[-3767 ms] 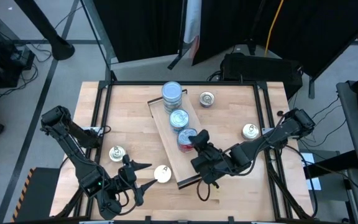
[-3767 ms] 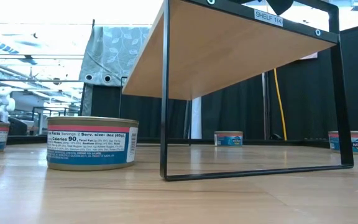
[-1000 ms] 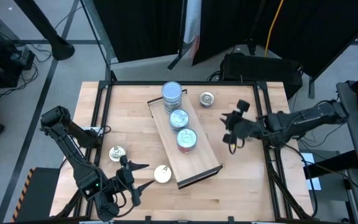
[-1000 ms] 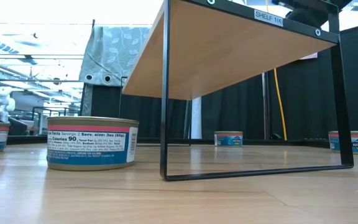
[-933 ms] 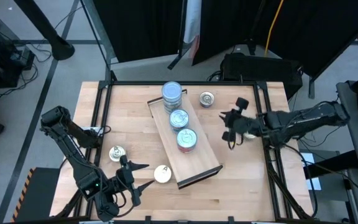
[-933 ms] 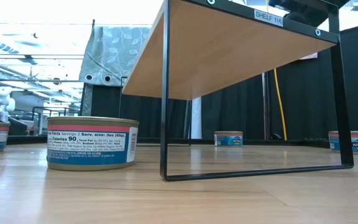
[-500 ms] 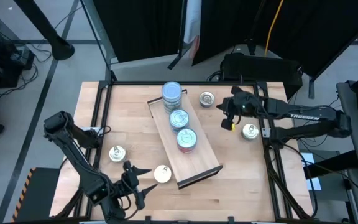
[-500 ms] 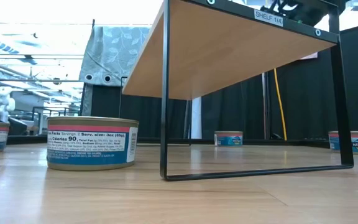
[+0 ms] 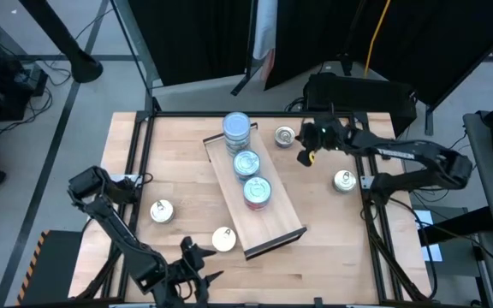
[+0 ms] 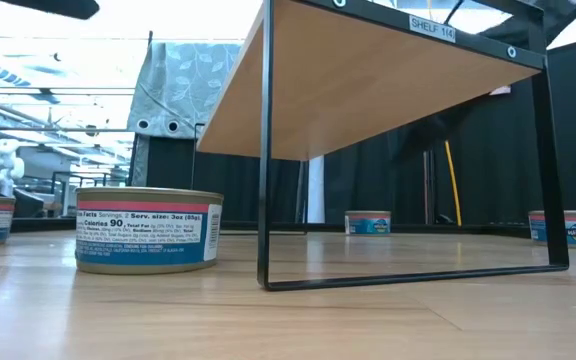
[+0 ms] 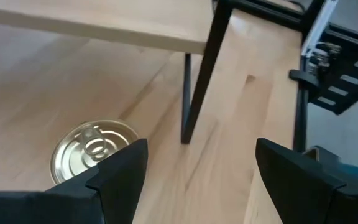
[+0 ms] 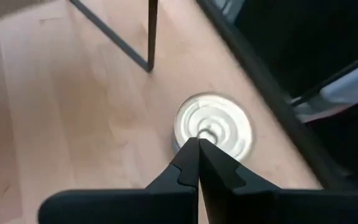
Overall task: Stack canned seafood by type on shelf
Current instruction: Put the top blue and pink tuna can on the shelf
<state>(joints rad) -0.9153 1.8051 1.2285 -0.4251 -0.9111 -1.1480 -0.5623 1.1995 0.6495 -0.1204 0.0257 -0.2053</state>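
Reaching: your right pincer hangs clenched and empty, just beside the silver can at the tabletop's far edge.
Bearing: can lies straight ahead of its tips.
Shelf: stacks stand toward the far end.
Left pincer: released, near edge.

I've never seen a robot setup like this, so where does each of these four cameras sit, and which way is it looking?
High view: overhead, straight down on both arms and the long light-wood shelf.
Low view: at tabletop height, level under the shelf; no arm clearly seen.
Left wrist view: past the open left gripper at a silver round tin.
Right wrist view: past the shut right gripper at another tin.
All four share the shelf.
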